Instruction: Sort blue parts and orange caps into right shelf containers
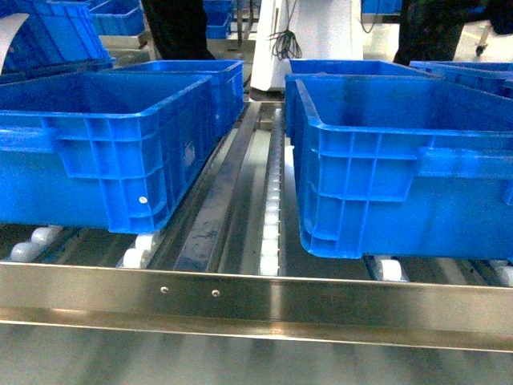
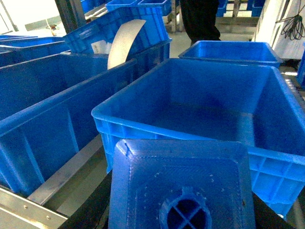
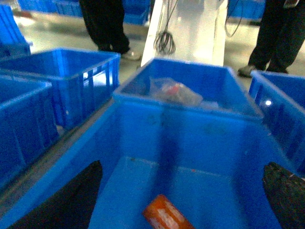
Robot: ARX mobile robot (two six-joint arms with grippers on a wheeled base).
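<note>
In the left wrist view a blue part (image 2: 178, 176) fills the lower frame, its flat face with a ribbed round opening facing the camera. My left gripper (image 2: 181, 214) is shut on it, dark fingers (image 2: 90, 210) showing on either side, just before the rim of an empty blue container (image 2: 143, 125). In the right wrist view my right gripper (image 3: 183, 171) hangs open over another container (image 3: 190, 112). An orange cap (image 3: 164, 214) with white print lies loose on that container's floor, below and between the fingers. Only my right gripper shows, blurred, in the head view, where two containers (image 1: 377, 128) sit on the shelf (image 1: 240, 301).
White rollers (image 1: 271, 233) run between the left bin (image 1: 96, 120) and the right one. More blue bins stand behind; one holds a clear bag (image 3: 174, 91). People's legs (image 3: 105, 24) and a white machine base (image 3: 190, 28) stand beyond. A curved white sheet (image 2: 123, 42) rises at left.
</note>
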